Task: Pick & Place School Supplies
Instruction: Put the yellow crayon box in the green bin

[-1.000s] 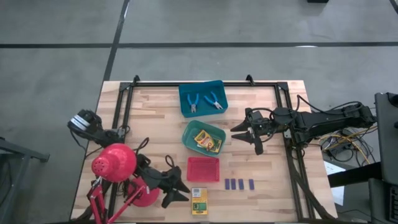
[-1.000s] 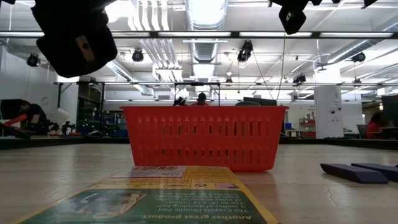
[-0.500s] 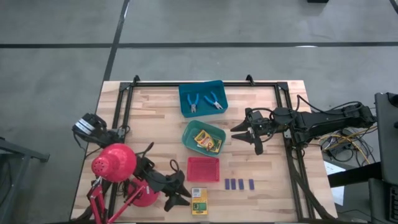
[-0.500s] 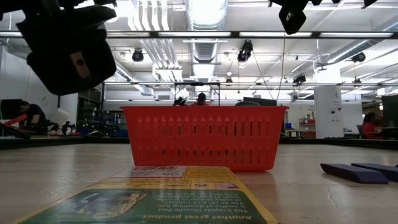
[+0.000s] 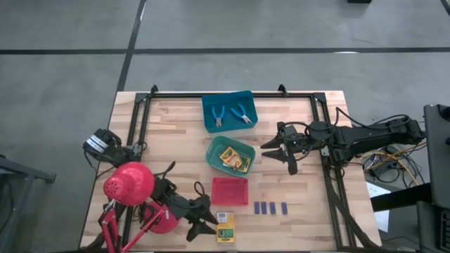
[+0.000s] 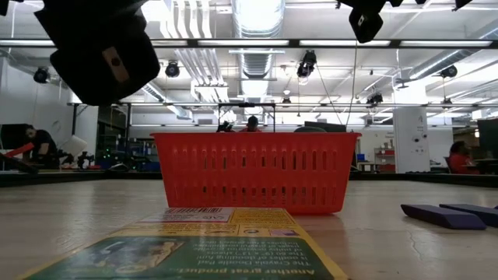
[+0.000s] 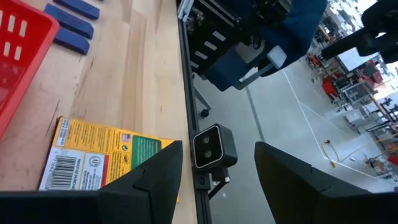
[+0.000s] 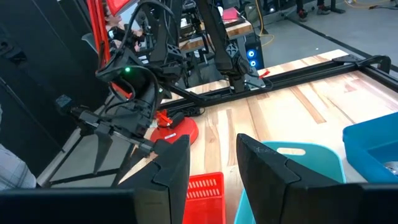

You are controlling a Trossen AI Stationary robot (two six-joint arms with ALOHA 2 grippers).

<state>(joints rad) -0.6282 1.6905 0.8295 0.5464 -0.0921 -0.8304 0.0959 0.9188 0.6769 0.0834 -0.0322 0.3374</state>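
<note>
One flat yellow-and-green box (image 5: 225, 227) lies on the table near its near edge, also seen in the left wrist view (image 7: 102, 163) and low view (image 6: 210, 245). My left gripper (image 5: 206, 221) is open, raised just left of that box. More such boxes (image 5: 235, 159) lie in the green tray (image 5: 216, 149). Two blue-handled tools (image 5: 230, 115) lie in the blue tray (image 5: 209, 105). Several dark blue-purple blocks (image 5: 271, 208) lie flat right of the red tray (image 5: 230, 190). My right gripper (image 5: 281, 152) is open, hovering right of the green tray.
A red desk lamp (image 5: 130, 184) stands at the near left, beside my left arm. A black frame (image 5: 327, 140) rims the table. A small camera (image 7: 213, 149) sits at the near edge. Bare wood lies between the trays and the right frame rail.
My left gripper has crept toward the table's near edge, closer to the lone box, staying open. The right arm and all objects have kept still.
</note>
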